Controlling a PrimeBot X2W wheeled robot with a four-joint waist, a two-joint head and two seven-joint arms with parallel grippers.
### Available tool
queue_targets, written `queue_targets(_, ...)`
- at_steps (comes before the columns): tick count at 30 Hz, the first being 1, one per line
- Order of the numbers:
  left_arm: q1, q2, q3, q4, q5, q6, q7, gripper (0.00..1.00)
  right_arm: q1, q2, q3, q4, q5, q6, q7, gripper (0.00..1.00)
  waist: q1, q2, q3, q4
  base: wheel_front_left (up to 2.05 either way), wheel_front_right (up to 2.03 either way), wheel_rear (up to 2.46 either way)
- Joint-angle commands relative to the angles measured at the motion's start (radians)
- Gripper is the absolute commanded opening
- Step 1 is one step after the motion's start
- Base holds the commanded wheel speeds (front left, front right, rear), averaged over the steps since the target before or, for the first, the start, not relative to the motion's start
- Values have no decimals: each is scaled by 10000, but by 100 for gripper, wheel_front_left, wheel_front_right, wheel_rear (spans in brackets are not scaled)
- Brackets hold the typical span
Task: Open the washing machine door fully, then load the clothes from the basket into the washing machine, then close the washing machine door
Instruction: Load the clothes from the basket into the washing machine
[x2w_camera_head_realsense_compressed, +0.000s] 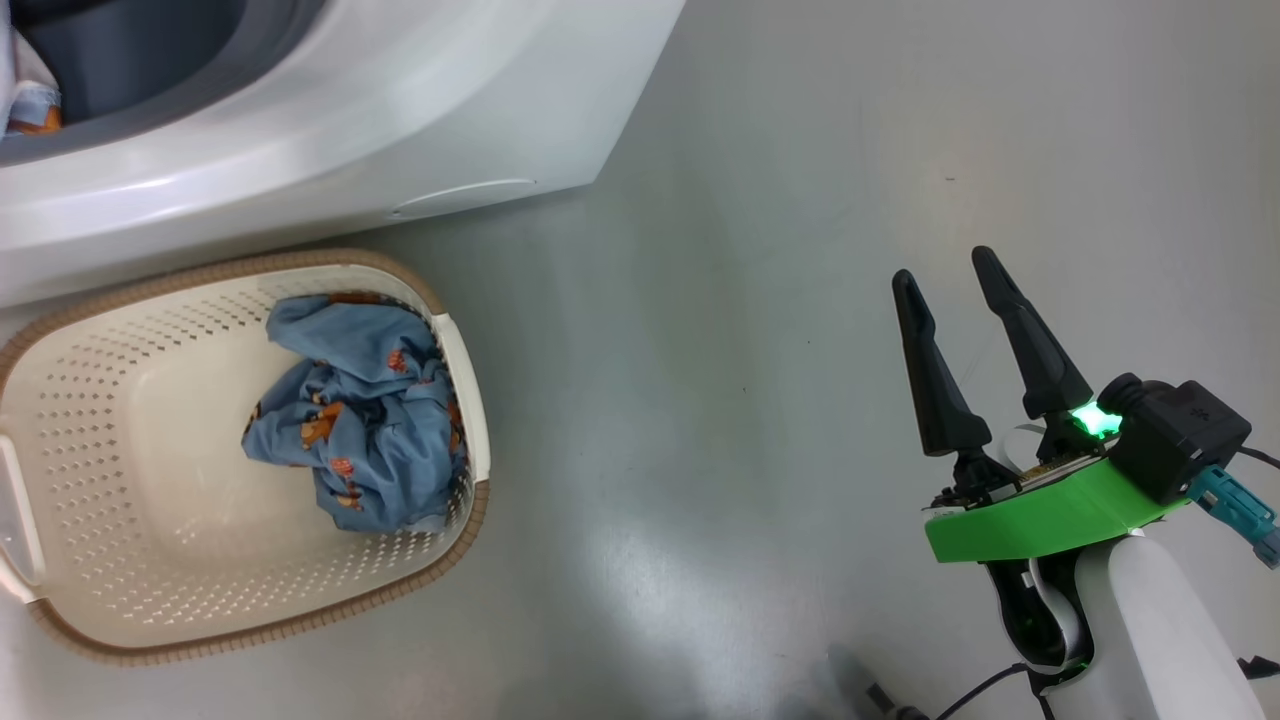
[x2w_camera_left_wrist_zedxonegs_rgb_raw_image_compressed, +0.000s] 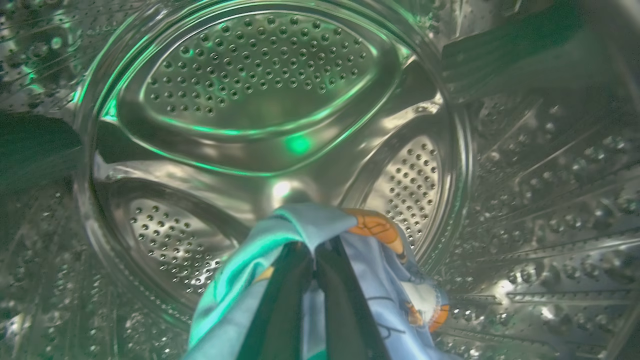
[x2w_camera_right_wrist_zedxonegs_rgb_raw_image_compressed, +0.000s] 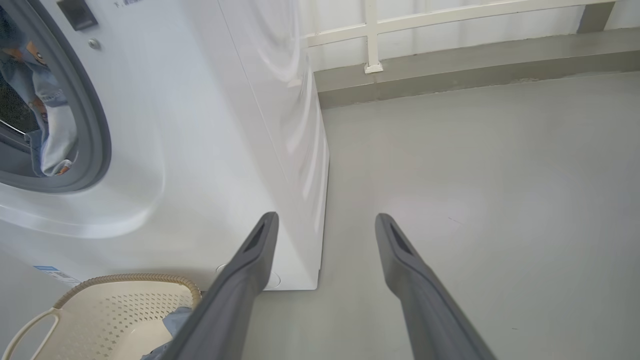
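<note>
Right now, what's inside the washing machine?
The left gripper is in the steel drum, shut on a blue garment with orange figures. The cloth covers the drum's floor beneath it, so anything there is hidden.

Ahead of your left claw (x2w_camera_left_wrist_zedxonegs_rgb_raw_image_compressed: 314, 250), the drum (x2w_camera_left_wrist_zedxonegs_rgb_raw_image_compressed: 260, 90) is bright polished steel, punched with small holes and glinting green. Soft, matt blue cloth, the clothes (x2w_camera_left_wrist_zedxonegs_rgb_raw_image_compressed: 380, 280), drapes over that claw's fingers (x2w_camera_left_wrist_zedxonegs_rgb_raw_image_compressed: 345, 300), which look like dull dark plastic. To the left of your right claw (x2w_camera_head_realsense_compressed: 944, 268), the basket (x2w_camera_head_realsense_compressed: 90, 430) is smooth cream plastic with a brown woven-look rim, and the washing machine (x2w_camera_head_realsense_compressed: 350, 110) has a glossy white shell. Beneath that claw the floor (x2w_camera_head_realsense_compressed: 720, 350) is smooth grey with a faint sheen.
</note>
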Motion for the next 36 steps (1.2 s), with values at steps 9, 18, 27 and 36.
queue_targets(9,439,105,222,1355,344,-106,-49,0,9,67,245,-216,29,85,-74,100,0,-1,56,26,0,0,0)
queue_targets(18,-422,202,-1110,4318,-337,-111,58,100,52,87,258,-187,37,85,-74,100,0,-1,-31,55,0,0,0)
queue_targets(27,-939,236,-2034,5252,-1046,-112,-14,100,19,116,249,-183,43,85,-74,100,0,-1,-36,65,0,0,0)
queue_targets(36,-724,334,-2458,4936,-1851,-112,-45,100,24,74,209,-181,37,85,-74,100,0,-1,-118,130,0,0,0)
